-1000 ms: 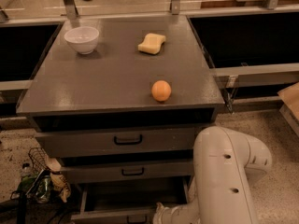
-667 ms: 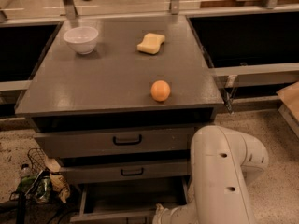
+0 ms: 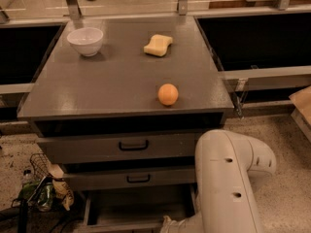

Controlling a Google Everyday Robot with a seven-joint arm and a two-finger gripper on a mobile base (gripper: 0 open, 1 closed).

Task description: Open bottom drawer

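Note:
The grey cabinet has three drawers. The bottom drawer stands pulled out, its dark inside showing below the middle drawer; its front panel lies at the frame's bottom edge and its handle is out of view. My white arm reaches down in front of the cabinet's right side. My gripper is at the bottom edge by the drawer's front right part, mostly cut off by the frame.
On the cabinet top are a white bowl, a yellow sponge and an orange. The top drawer is closed. A wire basket with clutter sits on the floor at left. Dark counters flank the cabinet.
My arm has shifted slightly to the left. The bottom drawer has come out a little further.

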